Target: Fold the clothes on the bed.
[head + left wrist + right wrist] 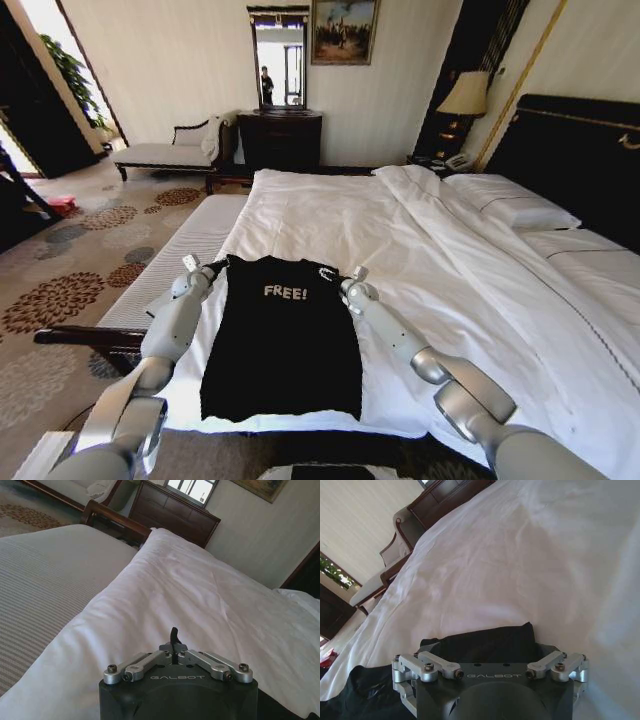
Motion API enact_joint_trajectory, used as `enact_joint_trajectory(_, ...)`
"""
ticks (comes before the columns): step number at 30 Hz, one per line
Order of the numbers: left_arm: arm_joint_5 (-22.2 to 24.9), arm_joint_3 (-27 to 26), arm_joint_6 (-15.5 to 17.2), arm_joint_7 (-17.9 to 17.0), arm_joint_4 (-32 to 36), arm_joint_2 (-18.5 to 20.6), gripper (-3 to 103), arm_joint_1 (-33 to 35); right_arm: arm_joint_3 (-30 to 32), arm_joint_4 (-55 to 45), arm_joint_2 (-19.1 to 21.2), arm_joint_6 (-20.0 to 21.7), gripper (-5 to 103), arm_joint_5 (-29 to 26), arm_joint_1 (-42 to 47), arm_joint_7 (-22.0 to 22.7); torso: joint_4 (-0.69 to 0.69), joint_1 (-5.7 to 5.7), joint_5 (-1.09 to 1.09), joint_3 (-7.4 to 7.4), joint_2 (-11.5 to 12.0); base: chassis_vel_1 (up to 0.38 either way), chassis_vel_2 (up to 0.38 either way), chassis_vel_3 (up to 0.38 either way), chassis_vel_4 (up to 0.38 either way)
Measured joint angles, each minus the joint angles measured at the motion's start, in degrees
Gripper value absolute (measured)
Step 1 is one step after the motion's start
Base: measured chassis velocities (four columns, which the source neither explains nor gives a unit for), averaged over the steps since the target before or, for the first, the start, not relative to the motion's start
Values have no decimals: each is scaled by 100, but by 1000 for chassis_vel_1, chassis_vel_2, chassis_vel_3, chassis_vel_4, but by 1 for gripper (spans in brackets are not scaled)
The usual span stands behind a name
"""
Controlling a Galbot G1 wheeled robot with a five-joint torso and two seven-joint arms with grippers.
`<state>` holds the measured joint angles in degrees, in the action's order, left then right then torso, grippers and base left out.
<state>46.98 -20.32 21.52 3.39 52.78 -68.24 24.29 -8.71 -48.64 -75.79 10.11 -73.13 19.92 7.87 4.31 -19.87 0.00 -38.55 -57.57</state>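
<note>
Left tool pinching, right tool open (358, 274), at black "FREE!" T-shirt (284, 340) shoulders, flat on bed (450, 270).

Black T-shirt (283, 335), white lettering; white duvet (420, 240); brown floral carpet (70, 280)

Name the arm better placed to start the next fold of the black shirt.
Neither clearly. The left claw and the right claw sit at opposite shoulders of the T-shirt, level across the bed, so a two-arm fold looks likeliest.
</note>
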Motion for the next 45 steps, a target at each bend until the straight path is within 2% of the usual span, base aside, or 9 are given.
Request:
enact_joint_trajectory(2, 2, 11, 0, 0, 15, -5, 0, -3, 24, 13, -1, -3, 103, -3, -1, -1, 1, 0, 0, 0, 0, 0, 0, 0, 0)
enact_joint_trajectory(8, -2, 30, -5, 3, 27, -21, 0, -10, 82, 15, 21, -27, 78, 21, 89, -31, 1, 0, 0, 0, 0, 0, 0, 0, 0)
enact_joint_trajectory(11, -8, 32, -11, 8, 24, -21, 0, -11, 91, 9, 25, -45, 73, 31, 103, -50, 1, 0, 0, 0, 0, 0, 0, 0, 0)
enact_joint_trajectory(14, -21, 30, -21, 23, 13, -21, 0, -11, 92, 25, 23, -120, 57, 64, 92, -97, 1, 0, 0, 0, 0, 0, 0, 0, 0)
enact_joint_trajectory(17, -29, 26, -36, 38, 10, -16, 0, -7, 107, 30, 10, -184, 46, 80, 74, -137, 1, 0, 0, 0, 0, 0, 0, 0, 0)
enact_joint_trajectory(23, -28, 14, -47, 48, 18, 15, 0, 9, 122, -38, 25, -235, 29, 112, 65, -189, 0, 0, 0, 0, 0, 0, 0, 0, 0)
enact_joint_trajectory(27, -20, 10, -62, 53, 35, 31, 0, 10, 60, -182, 106, -286, 8, 160, 143, -261, 0, 0, 0, 0, 0, 0, 0, 0, 0)
enact_joint_trajectory(32, 67, 17, -104, 45, 210, 109, 0, 34, 70, -467, 250, -543, 1, 206, 268, -323, 2, 0, 0, 0, 0, 0, 0, 0, 0)
enact_joint_trajectory(45, 844, 82, -252, -84, 1322, 600, 0, 289, 411, -1896, 1066, -1330, 0, 87, 719, -367, 2, 2, 1, 1, -2, 0, 0, 0, 0)
